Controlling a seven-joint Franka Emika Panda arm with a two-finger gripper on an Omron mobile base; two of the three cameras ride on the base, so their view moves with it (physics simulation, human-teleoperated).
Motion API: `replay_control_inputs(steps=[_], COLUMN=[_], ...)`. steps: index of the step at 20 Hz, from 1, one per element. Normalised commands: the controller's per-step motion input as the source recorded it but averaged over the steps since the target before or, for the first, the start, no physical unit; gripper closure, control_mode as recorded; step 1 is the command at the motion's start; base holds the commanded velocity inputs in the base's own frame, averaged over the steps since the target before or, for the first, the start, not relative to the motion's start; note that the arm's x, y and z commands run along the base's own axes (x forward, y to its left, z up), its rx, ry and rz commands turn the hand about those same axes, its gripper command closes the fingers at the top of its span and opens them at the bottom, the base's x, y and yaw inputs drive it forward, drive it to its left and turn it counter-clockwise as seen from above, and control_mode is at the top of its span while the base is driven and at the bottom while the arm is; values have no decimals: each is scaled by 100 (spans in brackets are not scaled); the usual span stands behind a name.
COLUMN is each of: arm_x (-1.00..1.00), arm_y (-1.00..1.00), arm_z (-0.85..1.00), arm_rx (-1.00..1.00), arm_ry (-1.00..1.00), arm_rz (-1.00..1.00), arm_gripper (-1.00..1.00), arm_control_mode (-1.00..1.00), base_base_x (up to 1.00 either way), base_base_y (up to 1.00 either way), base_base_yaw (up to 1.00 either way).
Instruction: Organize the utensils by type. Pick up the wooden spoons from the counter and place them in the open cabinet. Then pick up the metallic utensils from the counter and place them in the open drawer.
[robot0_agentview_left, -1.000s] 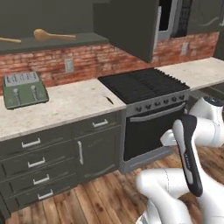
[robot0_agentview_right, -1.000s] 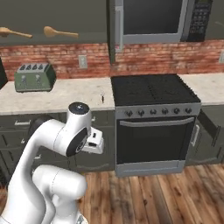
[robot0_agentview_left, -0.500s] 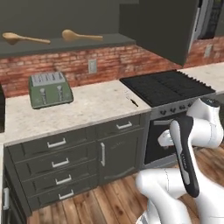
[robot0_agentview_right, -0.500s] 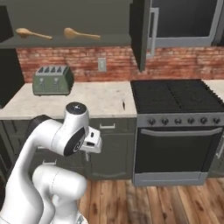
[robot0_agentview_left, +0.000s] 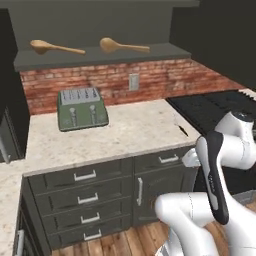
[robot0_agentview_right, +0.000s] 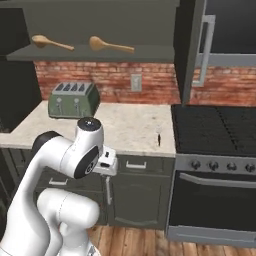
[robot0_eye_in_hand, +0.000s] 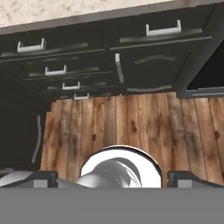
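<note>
Dark grey-green wall cabinet (robot0_agentview_left: 100, 62) stands open in front of you, and its wide shelf carries both light-brown wooden spoons (robot0_agentview_left: 54, 48) (robot0_agentview_left: 122, 46), lying apart, bowls to the left. Below, your beige speckled surface (robot0_agentview_left: 135, 127) holds a green four-slot toaster (robot0_agentview_left: 81, 108) and, near the black stovetop (robot0_agentview_right: 215, 130), one small dark-handled utensil (robot0_agentview_right: 159, 139). Your claw (robot0_eye_in_hand: 112, 177) hangs wide open over the wooden floor (robot0_eye_in_hand: 131, 127), holding nothing.
</note>
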Motion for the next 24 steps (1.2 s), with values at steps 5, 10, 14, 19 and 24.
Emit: replay_control_inputs(steps=[5,10,14,19,24], arm_x=[0,0,0,0,0], arm_y=[0,0,0,0,0], arm_z=[0,0,0,0,0], arm_rx=[0,0,0,0,0], arm_ry=[0,0,0,0,0], arm_rz=[0,0,0,0,0], arm_gripper=[-100,-100,-100,-100,-100], arm_control_mode=[100,100,100,100,100], base_base_x=[61,54,58,62,59], base_base_y=[-10,-34,-34,-14,-9], base_base_yaw=[28,1,0,0,1])
